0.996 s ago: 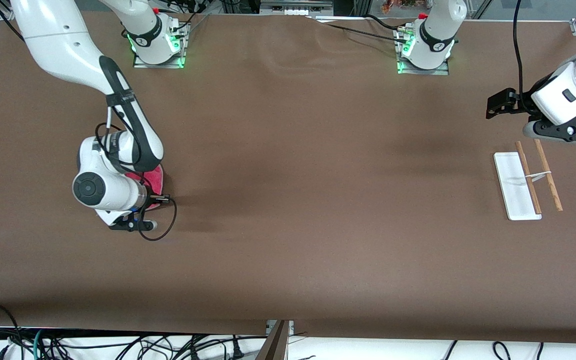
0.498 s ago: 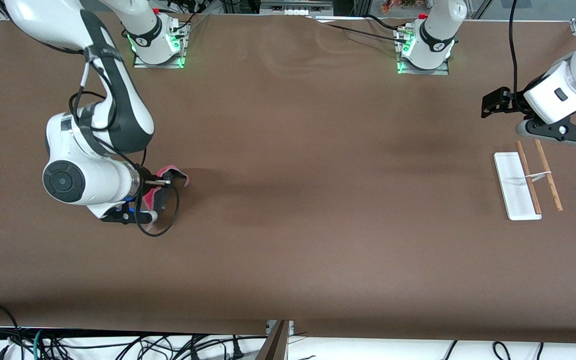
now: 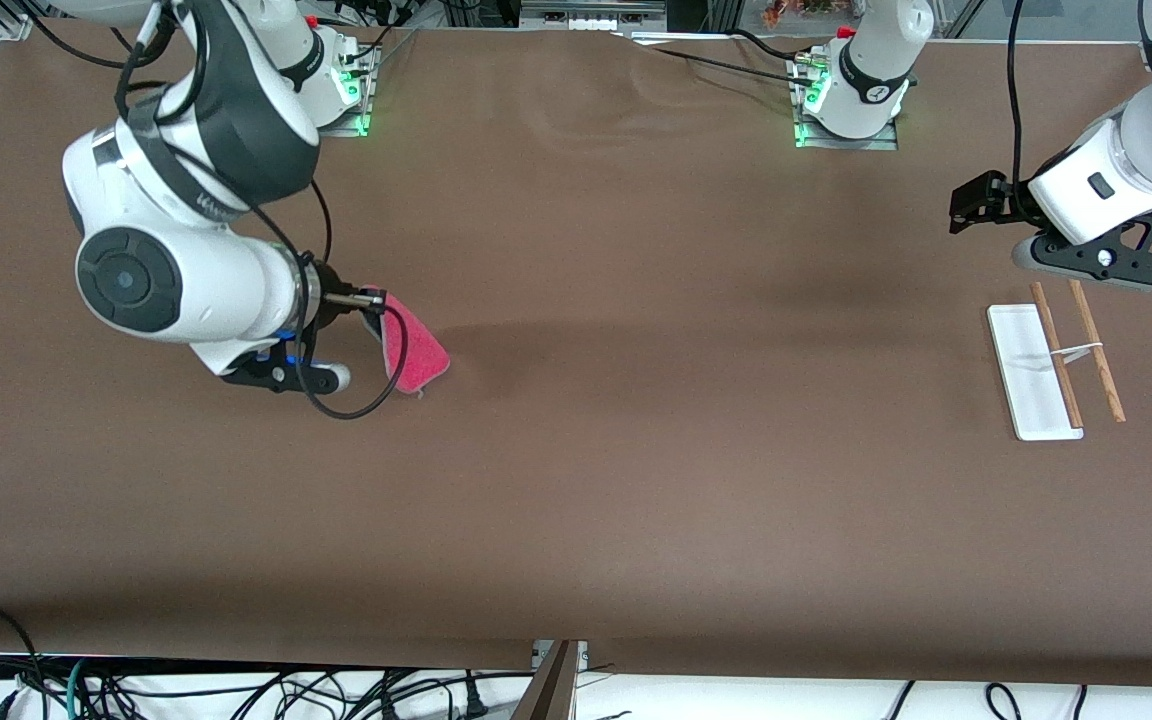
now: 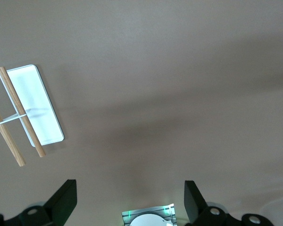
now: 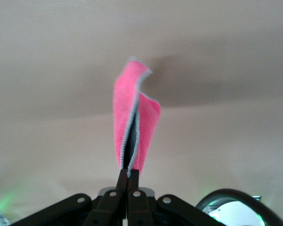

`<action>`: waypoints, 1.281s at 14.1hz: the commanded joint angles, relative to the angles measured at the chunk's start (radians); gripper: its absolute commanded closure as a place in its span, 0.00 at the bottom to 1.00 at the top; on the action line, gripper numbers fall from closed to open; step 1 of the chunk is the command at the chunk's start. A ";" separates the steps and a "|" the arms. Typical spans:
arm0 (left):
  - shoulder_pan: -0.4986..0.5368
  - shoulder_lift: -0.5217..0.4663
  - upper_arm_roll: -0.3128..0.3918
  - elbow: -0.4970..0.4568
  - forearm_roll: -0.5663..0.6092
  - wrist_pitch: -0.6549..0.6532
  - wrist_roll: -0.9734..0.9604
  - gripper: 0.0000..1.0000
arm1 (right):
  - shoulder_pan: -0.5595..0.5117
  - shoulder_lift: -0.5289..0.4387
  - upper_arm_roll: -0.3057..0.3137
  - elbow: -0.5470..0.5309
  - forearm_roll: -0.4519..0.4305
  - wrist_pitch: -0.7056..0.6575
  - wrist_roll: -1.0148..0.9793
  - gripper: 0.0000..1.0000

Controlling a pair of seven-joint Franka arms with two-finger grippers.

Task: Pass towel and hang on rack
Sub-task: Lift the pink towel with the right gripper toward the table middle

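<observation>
The pink-red towel (image 3: 414, 352) hangs folded from my right gripper (image 3: 373, 300), which is up in the air over the right arm's end of the table. In the right wrist view the gripper (image 5: 128, 175) is shut on the towel's (image 5: 134, 122) pale grey edge, and the cloth dangles free of the brown table. The rack (image 3: 1056, 350) stands at the left arm's end, with two wooden rods over a flat white base (image 3: 1021, 380). My left gripper (image 3: 974, 205) hovers beside the rack. Its fingers are open and empty (image 4: 130, 197), and the rack (image 4: 30, 108) shows off to one side.
The brown table (image 3: 636, 400) spreads bare between towel and rack. Both arm bases (image 3: 846, 100) with green lights stand along the edge farthest from the front camera. The left arm's base (image 4: 148, 217) shows between the left fingers. Cables hang off the near edge.
My right arm has lifted the towel off the table and carried it toward the left arm's end. The cloth now hangs folded downward. My left gripper has drifted a little toward the table's middle.
</observation>
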 commanded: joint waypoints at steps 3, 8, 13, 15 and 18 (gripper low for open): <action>0.015 0.010 0.007 0.026 0.005 -0.019 0.019 0.00 | 0.001 -0.018 0.044 0.067 0.205 0.001 0.192 1.00; 0.013 0.010 0.004 0.026 0.005 -0.019 0.019 0.00 | 0.045 -0.018 0.046 0.097 0.414 0.169 0.408 1.00; 0.013 0.010 0.004 0.026 0.005 -0.021 0.019 0.00 | 0.137 -0.017 0.043 0.097 0.523 0.426 0.588 1.00; 0.015 0.010 0.007 0.026 0.005 -0.021 0.019 0.00 | 0.174 -0.011 0.039 0.097 0.555 0.521 0.633 1.00; 0.011 0.008 -0.001 0.026 0.005 -0.022 0.006 0.00 | 0.214 -0.006 0.041 0.095 0.595 0.648 0.715 1.00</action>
